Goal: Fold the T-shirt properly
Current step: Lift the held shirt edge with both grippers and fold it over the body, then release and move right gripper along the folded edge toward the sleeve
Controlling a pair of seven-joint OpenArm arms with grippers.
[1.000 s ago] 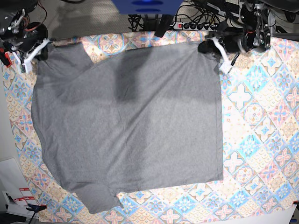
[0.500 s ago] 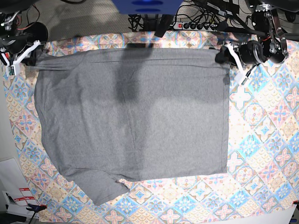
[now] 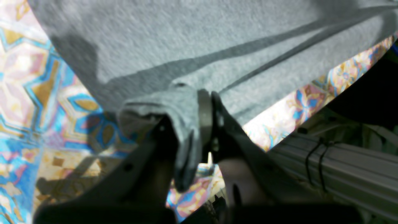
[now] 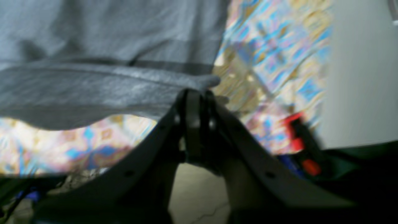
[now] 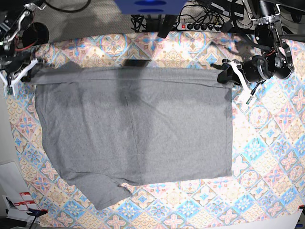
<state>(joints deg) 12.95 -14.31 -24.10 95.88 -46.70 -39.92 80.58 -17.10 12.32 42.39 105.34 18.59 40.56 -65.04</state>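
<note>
The heather-grey T-shirt [image 5: 133, 129] lies spread over the tile-patterned cloth [image 5: 267, 157], with one sleeve at the near left. Its far edge is lifted and pulled taut between both arms. My left gripper [image 5: 225, 76] is shut on the far right corner; in the left wrist view the fabric [image 3: 186, 118] bunches between its closed fingers [image 3: 203, 118]. At the far left, my right gripper [image 5: 29, 72] is shut on the other corner, and the right wrist view shows the hem [image 4: 93, 84] pinched at the fingertips [image 4: 194, 105].
A power strip [image 5: 200, 26] and cables lie beyond the cloth's far edge, beside a blue object [image 5: 150, 5]. White papers with red marks [image 5: 19, 202] sit at the near left corner. Patterned cloth shows bare on the right and along the front.
Both grippers have drawn the shirt's far edge toward the near side, lifting and stretching it. The far strip of patterned cloth is now uncovered.
</note>
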